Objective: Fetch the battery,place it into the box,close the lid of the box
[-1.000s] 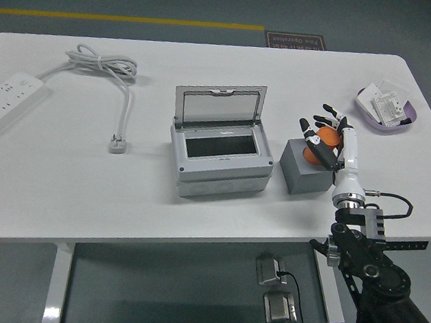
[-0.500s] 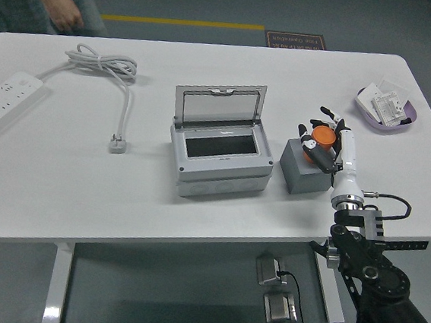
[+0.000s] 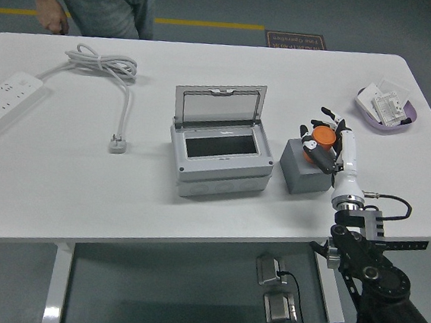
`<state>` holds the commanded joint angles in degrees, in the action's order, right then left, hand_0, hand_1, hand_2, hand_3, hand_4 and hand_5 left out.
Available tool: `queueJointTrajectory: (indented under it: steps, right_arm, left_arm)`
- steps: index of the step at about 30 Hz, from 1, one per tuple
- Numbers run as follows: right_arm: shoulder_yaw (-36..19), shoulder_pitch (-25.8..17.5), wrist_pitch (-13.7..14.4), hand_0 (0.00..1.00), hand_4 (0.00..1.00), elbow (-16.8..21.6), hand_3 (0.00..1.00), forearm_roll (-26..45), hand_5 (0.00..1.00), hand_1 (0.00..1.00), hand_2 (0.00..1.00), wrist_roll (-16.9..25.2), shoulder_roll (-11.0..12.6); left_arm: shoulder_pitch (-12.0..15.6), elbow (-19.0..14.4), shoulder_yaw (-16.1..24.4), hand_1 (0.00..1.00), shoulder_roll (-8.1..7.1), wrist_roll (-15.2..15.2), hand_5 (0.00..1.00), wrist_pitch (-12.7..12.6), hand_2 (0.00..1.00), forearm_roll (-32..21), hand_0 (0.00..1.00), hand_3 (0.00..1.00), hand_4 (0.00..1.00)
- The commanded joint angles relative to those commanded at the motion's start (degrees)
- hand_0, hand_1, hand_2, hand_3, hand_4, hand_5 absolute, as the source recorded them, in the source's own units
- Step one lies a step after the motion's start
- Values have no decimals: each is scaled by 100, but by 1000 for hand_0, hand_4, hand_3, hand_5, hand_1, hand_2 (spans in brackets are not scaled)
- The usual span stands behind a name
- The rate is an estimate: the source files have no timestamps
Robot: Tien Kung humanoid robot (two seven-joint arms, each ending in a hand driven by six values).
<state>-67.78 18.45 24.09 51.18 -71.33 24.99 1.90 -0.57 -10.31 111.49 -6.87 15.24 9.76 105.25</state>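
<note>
Battery [image 3: 324, 134] half hidden by right hand's [image 3: 326, 138] curled fingers

Right arm reaches in from lower right, hand [image 3: 324, 138] raised, fingers curled in grasp.

Orange battery [image 3: 323, 134] atop grey block, grey box [image 3: 220, 148] beside, lid [image 3: 221, 103] upright

Even, bright light falls from overhead, with no harsh glare on the white table [image 3: 219, 200]. Shadows are soft and short: a faint one lies beside the box [image 3: 218, 152] and under its raised lid [image 3: 221, 105]. The floor beyond the table looks dimmer. Focus is sharp across the frame, though straight table edges bow slightly near the corners.
</note>
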Motion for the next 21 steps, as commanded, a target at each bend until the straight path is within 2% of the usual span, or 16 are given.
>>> queueJointTrajectory:
  steps: [8, 9, 14, 15, 20, 21]
  right_arm:
    - [15, -8, -14, 588, 711, -5, 799, -2, 225, 689, 657, -24, -6]
    - [15, -8, -16, 578, 669, -4, 787, -1, 206, 684, 642, -26, -6]
    - [21, -13, -41, 578, 669, -2, 787, 39, 206, 684, 642, -49, -2]
    - [21, -15, -46, 567, 532, -2, 753, 48, 104, 680, 611, -52, -2]
    - [29, -26, -64, 567, 532, -1, 753, 76, 104, 680, 611, -96, -4]
    - [32, -26, -66, 564, 267, 0, 661, 78, 149, 647, 554, -107, -4]
  left_arm:
    - [-6, 0, -10, 678, 3, 2, 372, -2, 659, -6, 671, 750, 735]
    - [-6, 0, -11, 678, 3, 2, 371, -2, 660, -7, 670, 751, 734]
    - [-9, 0, -16, 678, 8, 1, 371, -2, 660, -7, 670, 751, 734]
    - [-10, 0, -18, 678, 8, 0, 362, -3, 659, -9, 669, 750, 733]
    - [-10, 0, -31, 678, 9, -4, 362, -6, 659, -14, 669, 750, 733]
    - [-10, 0, -34, 678, 9, -4, 356, -7, 659, -17, 669, 751, 738]
